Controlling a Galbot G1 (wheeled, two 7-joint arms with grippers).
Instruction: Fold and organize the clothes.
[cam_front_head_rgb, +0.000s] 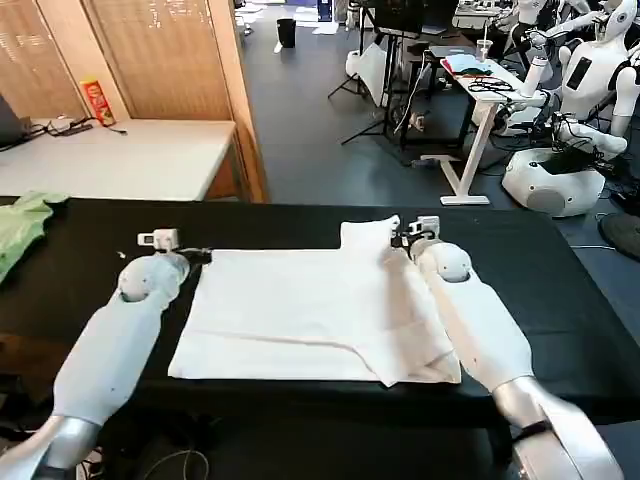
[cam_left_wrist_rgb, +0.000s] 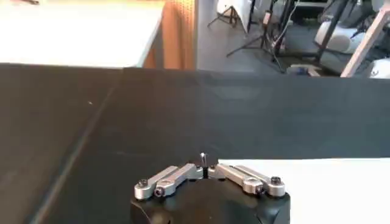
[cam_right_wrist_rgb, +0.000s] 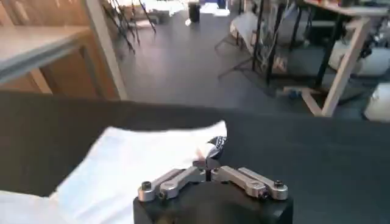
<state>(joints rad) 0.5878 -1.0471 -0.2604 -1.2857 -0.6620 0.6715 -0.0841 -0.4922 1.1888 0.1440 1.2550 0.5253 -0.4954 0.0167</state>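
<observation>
The left hand is low over the bench at the shirt's far left corner. Its fingers look drawn together, but whether they pinch the cloth I cannot tell. The right hand is at the far right part of the shirt, by the sleeve, fingers likewise closed together, a grip on the cloth not clear. The white shirt lies spread flat on the black bench between both arms, its right side folded over. A green garment lies at the bench's far left edge.
</observation>
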